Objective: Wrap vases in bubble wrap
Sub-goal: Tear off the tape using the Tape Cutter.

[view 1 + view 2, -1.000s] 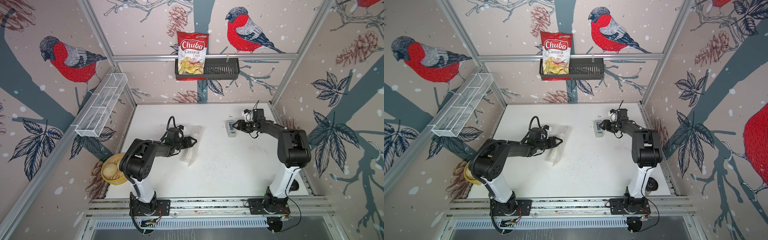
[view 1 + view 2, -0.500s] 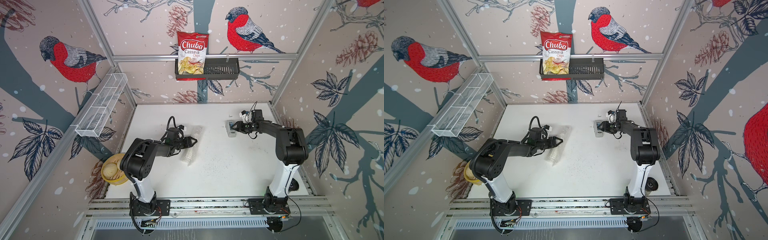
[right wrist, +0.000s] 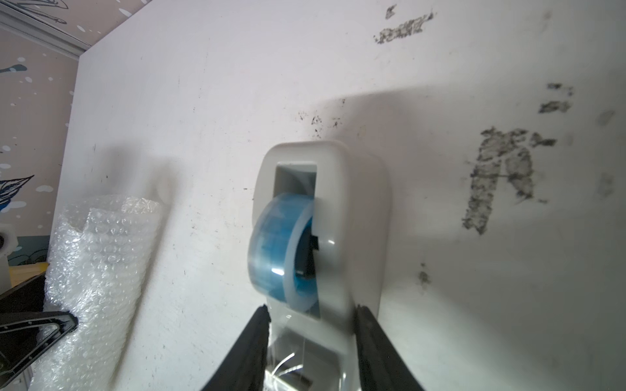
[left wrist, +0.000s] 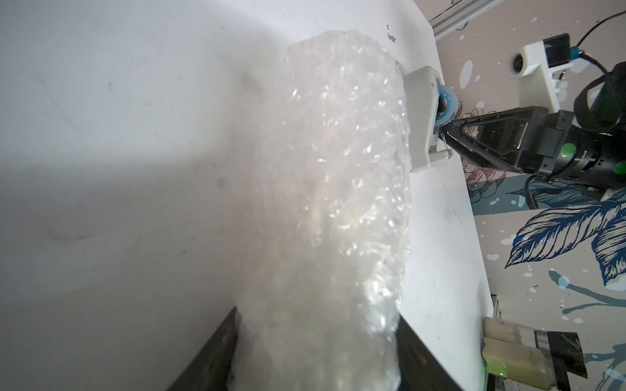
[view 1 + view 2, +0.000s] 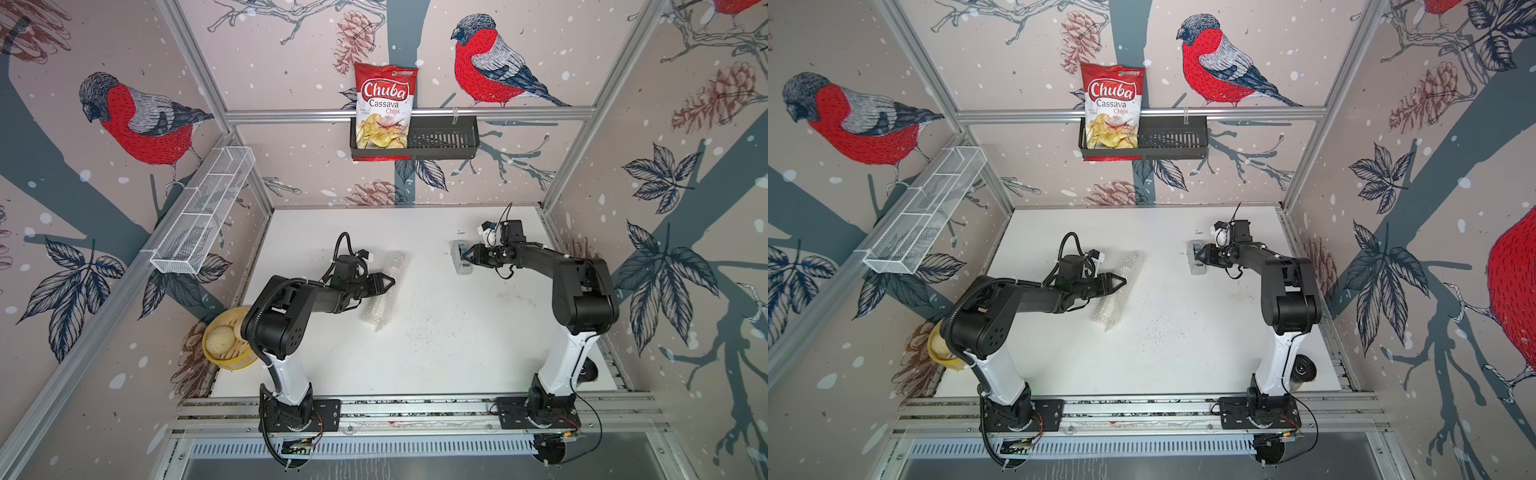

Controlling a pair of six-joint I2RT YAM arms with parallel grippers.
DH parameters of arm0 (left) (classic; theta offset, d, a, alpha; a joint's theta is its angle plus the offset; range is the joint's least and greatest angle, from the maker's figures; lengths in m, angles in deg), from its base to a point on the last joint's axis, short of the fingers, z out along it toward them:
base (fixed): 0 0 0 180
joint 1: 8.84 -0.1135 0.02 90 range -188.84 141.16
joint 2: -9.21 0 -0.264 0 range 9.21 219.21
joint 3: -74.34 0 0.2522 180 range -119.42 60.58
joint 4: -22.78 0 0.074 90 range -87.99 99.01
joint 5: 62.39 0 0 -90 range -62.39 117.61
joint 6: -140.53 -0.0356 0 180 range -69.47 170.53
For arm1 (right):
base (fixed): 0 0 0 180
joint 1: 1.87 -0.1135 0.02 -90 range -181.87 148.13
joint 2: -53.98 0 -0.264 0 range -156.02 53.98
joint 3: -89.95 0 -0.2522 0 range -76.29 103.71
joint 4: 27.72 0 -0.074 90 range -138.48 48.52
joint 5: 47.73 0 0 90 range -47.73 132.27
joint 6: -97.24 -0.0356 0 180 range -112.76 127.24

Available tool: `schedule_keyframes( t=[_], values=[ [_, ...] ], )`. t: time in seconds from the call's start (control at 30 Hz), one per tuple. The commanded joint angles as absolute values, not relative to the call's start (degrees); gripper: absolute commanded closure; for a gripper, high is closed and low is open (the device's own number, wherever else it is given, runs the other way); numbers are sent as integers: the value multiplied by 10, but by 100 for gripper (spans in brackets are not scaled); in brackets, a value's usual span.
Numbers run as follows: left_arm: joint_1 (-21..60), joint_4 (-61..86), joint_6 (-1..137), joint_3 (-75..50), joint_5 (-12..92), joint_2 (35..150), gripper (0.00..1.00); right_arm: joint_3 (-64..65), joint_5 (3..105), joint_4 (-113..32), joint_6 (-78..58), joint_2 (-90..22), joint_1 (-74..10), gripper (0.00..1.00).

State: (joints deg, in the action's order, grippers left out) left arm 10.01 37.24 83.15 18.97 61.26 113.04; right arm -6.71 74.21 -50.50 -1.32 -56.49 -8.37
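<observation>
Right end effector [image 3: 312, 311] narrowed, tape dispenser [image 3: 359, 203] between

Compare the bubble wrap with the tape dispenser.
The bubble wrap is a long, crinkly, translucent bundle; the tape dispenser is short, rigid, opaque white, holding a blue roll. The bubble wrap is clamped in the left gripper; the tape dispenser is straddled by the right gripper, jaws apart. Both lie on the white table.

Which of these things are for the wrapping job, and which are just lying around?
For the job:
- clear whitish bubble wrap roll
- white tape dispenser with blue tape roll

Just lying about:
- red Chuba cassava chips bag
- black slotted wall basket
- white wire mesh basket
- yellow bamboo steamer of pale buns
</observation>
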Motion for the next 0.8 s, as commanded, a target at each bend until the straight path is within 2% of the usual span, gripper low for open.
schedule_keyframes(
  t=[0.0, 0.77],
  values=[
    [99, 305, 821, 192, 582, 1141, 70, -67, 743, -489, -9, -552, -91, 56],
    [99, 305, 823, 185, 590, 1149, 71, -56, 764, -540, 6, -573, -94, 54]
  ],
)
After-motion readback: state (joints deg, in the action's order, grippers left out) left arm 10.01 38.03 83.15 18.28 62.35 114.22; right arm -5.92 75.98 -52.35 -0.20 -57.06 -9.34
